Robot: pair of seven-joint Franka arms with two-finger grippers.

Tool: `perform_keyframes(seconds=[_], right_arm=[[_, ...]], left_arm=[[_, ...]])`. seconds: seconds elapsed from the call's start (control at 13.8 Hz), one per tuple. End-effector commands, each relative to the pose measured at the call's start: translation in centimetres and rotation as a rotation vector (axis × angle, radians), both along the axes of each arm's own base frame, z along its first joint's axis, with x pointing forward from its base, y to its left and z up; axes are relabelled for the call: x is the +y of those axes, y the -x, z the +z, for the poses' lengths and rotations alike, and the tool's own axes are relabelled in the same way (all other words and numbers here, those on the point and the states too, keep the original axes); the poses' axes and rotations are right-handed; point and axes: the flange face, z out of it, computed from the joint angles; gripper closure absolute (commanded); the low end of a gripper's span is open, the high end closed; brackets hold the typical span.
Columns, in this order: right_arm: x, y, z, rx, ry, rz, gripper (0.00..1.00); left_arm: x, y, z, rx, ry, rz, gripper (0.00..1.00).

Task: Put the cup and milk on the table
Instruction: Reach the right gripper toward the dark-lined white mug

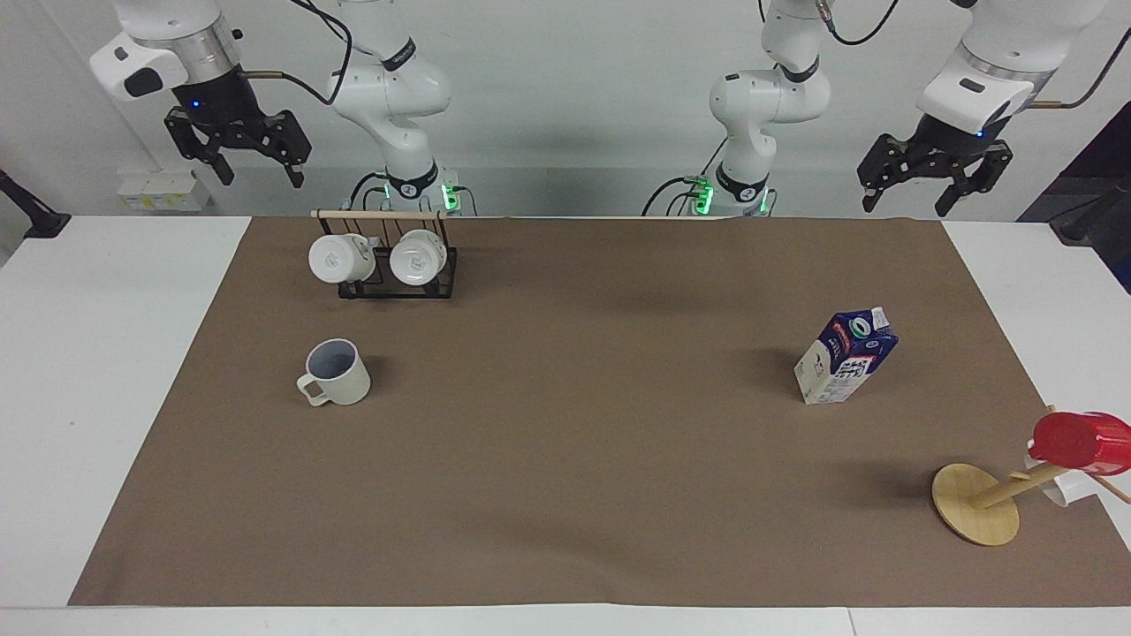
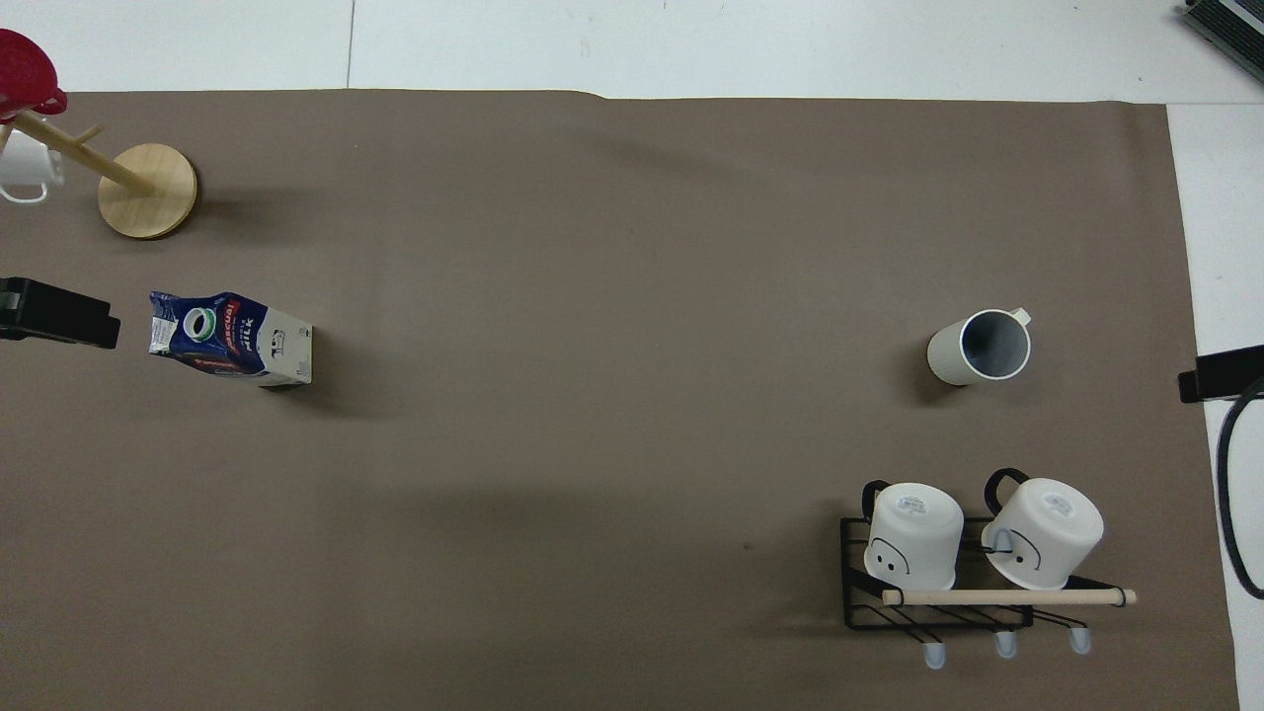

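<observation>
Milk (image 1: 846, 357) stands on the mat, below the raised left gripper (image 1: 935, 183).

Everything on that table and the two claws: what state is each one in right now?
cup: upright, empty, on the mat.
milk: standing, cap on.
two white mugs: tipped on the black rack.
red cup: hung on the wooden stand.
left gripper: open, raised, waiting.
right gripper: open, raised, waiting.
</observation>
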Motion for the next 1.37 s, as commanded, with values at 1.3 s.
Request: perform_keyframes(seconds=[1.3], right_arm=[[1.8,-1.9,-7.5,-0.043,0.008,0.072,0.00]], left_arm=[[0.2,1.0,0.1,0.006,0.010,0.007,0.00]])
